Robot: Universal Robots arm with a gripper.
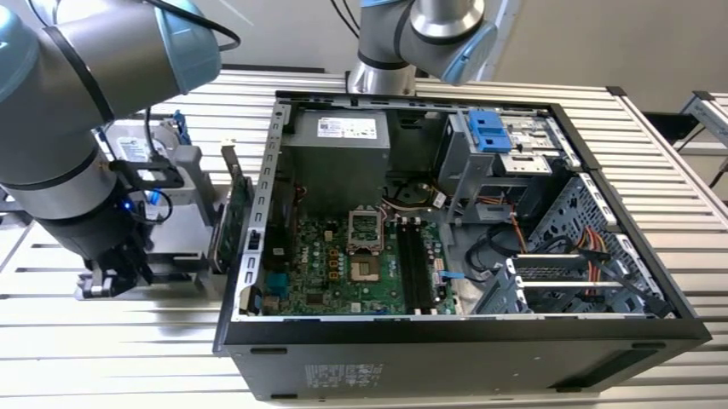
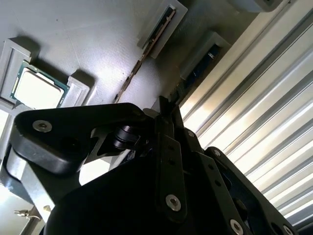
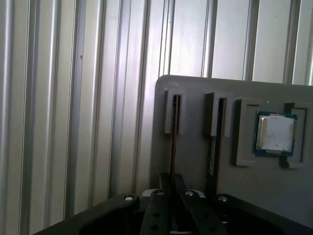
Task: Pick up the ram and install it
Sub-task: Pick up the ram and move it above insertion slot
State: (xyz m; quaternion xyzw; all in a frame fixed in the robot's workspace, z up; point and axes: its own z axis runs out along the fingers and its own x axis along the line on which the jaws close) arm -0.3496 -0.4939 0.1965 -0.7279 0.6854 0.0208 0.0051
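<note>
The ram (image 3: pixel 173 129) stands on edge in the outermost slot of a grey holder block (image 3: pixel 195 95); in the second wrist view the ram (image 2: pixel 146 51) appears as a thin edge-on strip. My gripper (image 3: pixel 171 185) is right at its middle, one finger on each side of the stick and closed to about its thickness, as the gripper (image 2: pixel 169 105) also appears in the second wrist view. The ram still sits in its slot. In the exterior view the gripper (image 1: pixel 114 274) is low over the holder, to the exterior view's left of the open computer case (image 1: pixel 455 341).
A second stick (image 3: pixel 215 142) stands in the neighbouring slot, with a processor chip (image 3: pixel 275 133) beyond it. The motherboard's long memory slots (image 1: pixel 415 264) lie inside the case. A green card (image 1: pixel 239 221) and a silver drive (image 1: pixel 142 145) stand by the holder. A second arm (image 1: pixel 410 34) is behind the case.
</note>
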